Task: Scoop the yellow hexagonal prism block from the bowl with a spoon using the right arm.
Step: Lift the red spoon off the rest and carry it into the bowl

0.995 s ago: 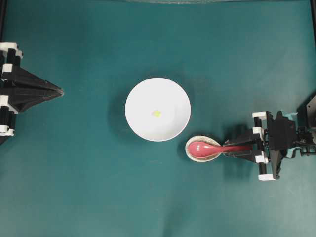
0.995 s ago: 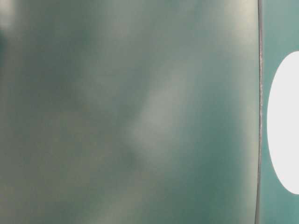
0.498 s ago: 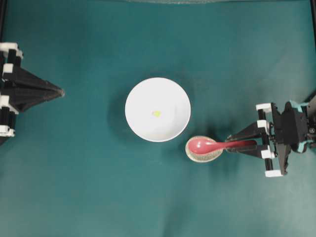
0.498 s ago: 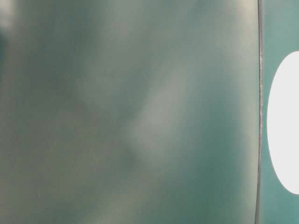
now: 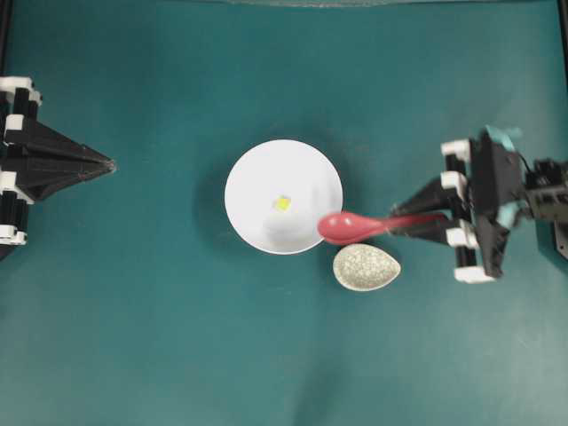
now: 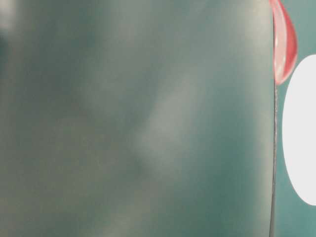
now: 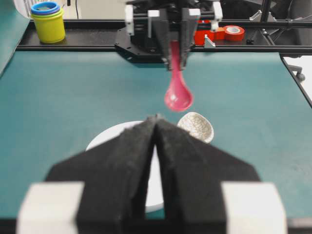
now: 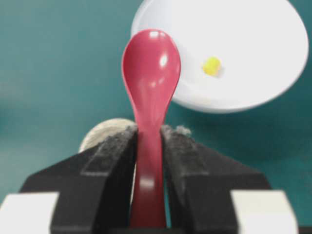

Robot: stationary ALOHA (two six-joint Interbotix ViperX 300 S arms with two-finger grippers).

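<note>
The white bowl (image 5: 266,173) stands mid-table with the tiny yellow hexagonal prism block (image 5: 282,203) lying in its middle. My right gripper (image 5: 401,221) is shut on the handle of the pink-red spoon (image 5: 351,227), held in the air with its scoop over the bowl's lower right rim. In the right wrist view the spoon (image 8: 151,68) points ahead from the right gripper (image 8: 150,130), and the block (image 8: 211,66) lies in the bowl (image 8: 253,34) to the scoop's right. My left gripper (image 5: 110,165) rests shut and holds nothing at the far left, well away from the bowl.
A speckled beige spoon rest (image 5: 366,267) sits bare just below and right of the bowl, clear of the spoon. Beyond the table's far edge in the left wrist view are stacked yellow and blue cups (image 7: 48,22) and tape rolls (image 7: 229,32).
The right gripper has lifted the spoon off the speckled rest and carried it up and toward the bowl. Its scoop now hangs over the bowl's rim. The left arm has not moved.
</note>
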